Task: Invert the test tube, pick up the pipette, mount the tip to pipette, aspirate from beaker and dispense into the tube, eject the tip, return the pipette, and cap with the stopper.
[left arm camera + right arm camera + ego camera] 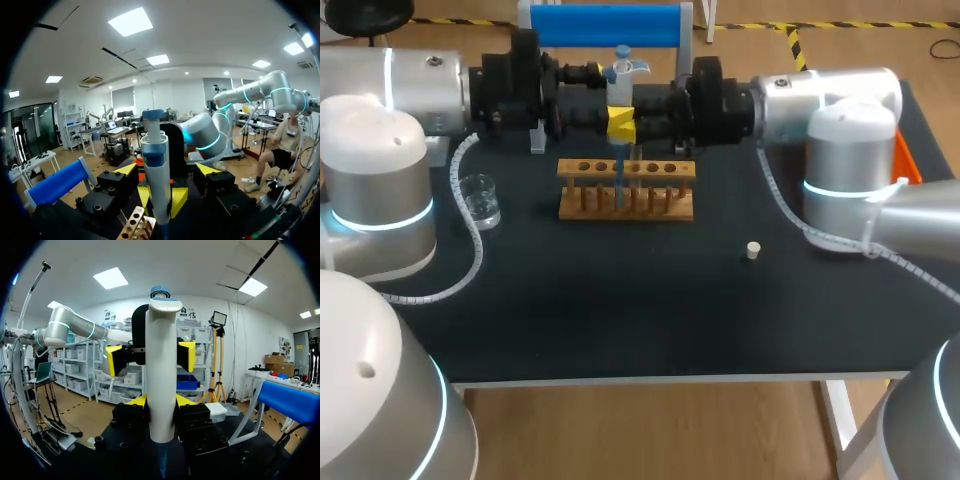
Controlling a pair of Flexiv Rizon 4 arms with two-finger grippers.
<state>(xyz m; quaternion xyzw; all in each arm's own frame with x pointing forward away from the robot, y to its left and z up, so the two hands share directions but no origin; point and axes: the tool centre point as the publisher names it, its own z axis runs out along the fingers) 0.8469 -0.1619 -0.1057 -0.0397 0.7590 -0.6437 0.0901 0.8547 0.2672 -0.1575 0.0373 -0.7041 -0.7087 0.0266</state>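
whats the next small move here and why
Probably open the left hand wider, to release the pipette. The right hand grips the pipette upright, its blue tip is down at the wooden rack, and the left hand's fingers stand open on either side of it.

Counter (pixel 620 300): rack (pixel 626 188) at centre; beaker (pixel 480 200) left of it, apart; stopper (pixel 753 250) right of rack, nearer front; pipette (pixel 621 72) upright above rack.
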